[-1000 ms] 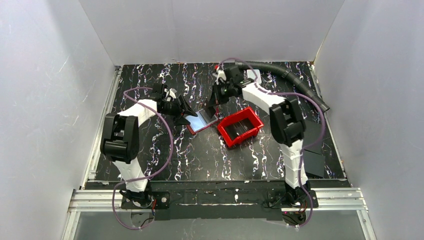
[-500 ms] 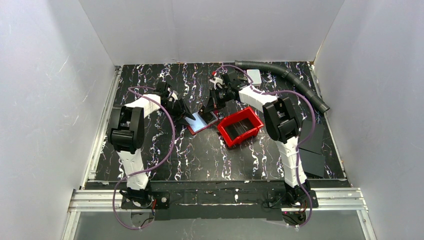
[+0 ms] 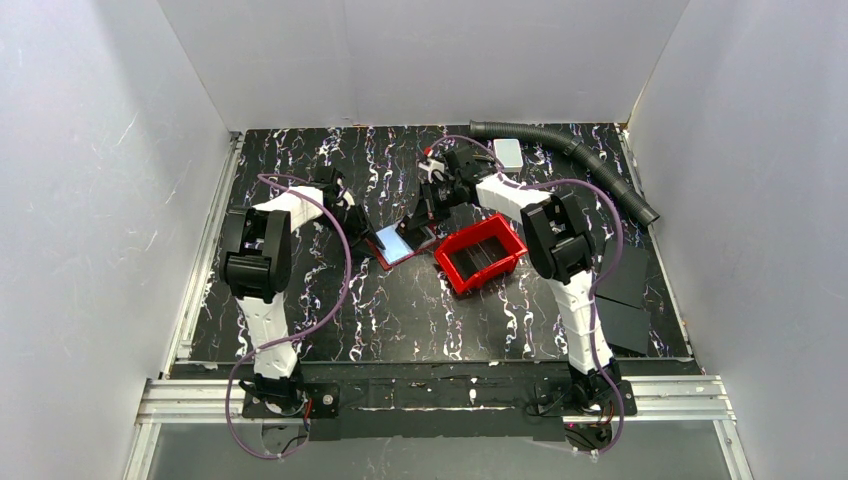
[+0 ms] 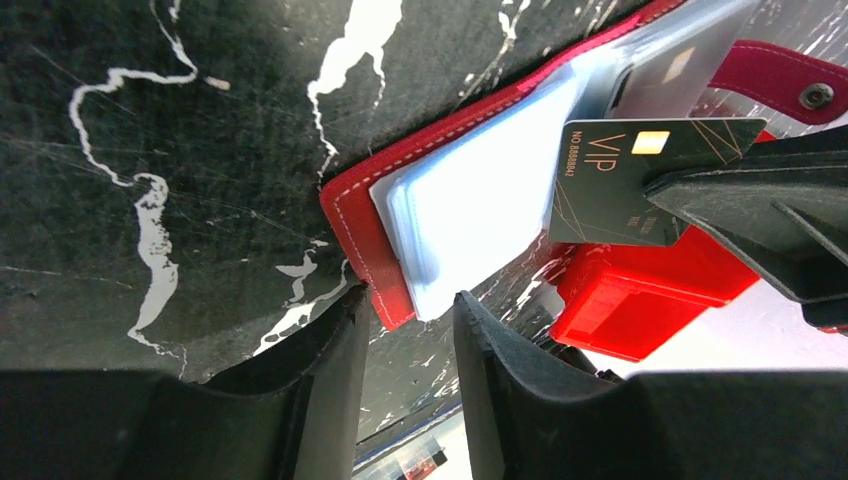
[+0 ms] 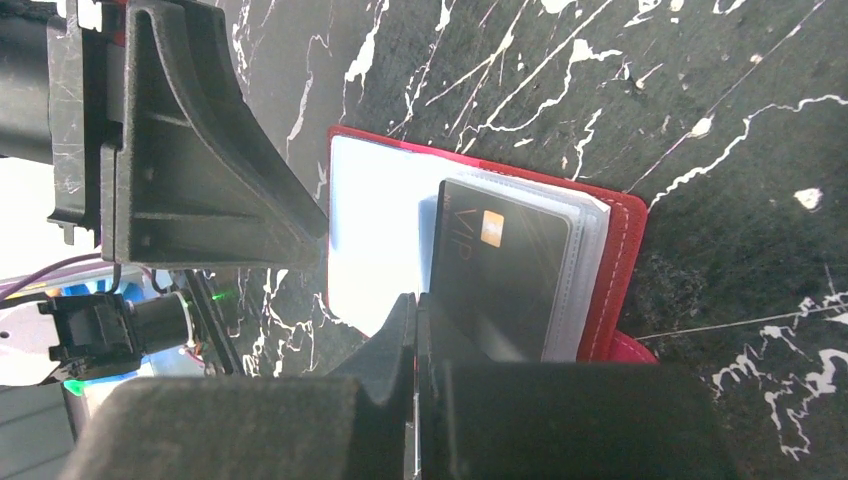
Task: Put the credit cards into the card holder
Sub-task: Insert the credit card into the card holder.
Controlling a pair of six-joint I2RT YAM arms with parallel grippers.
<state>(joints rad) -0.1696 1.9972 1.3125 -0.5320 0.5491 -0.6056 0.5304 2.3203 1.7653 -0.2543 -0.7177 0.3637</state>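
Observation:
The card holder (image 3: 402,244) lies open on the table, dark red with pale blue-white sleeves (image 4: 480,200) inside. My right gripper (image 5: 415,300) is shut on a black credit card (image 5: 510,270) marked VIP with a gold chip, also seen as the credit card (image 4: 630,180) from the left wrist. The card's far end lies over the clear sleeves on the holder's right half; I cannot tell if it is inside one. My left gripper (image 4: 408,300) is open with a narrow gap. The holder's near corner (image 4: 385,285) sits right at its fingertips. The strap with the snap button (image 4: 815,96) sticks out behind.
A bright red plastic bin (image 3: 480,253) stands just right of the holder. At the back lie a white boxy block (image 3: 508,152) and a black corrugated hose (image 3: 575,150). Black flat sheets (image 3: 625,305) lie at the right edge. White walls enclose the table.
My left gripper has come down to the holder's corner and its jaws have narrowed. My right gripper has come down and nearer with the card, uncovering the white block.

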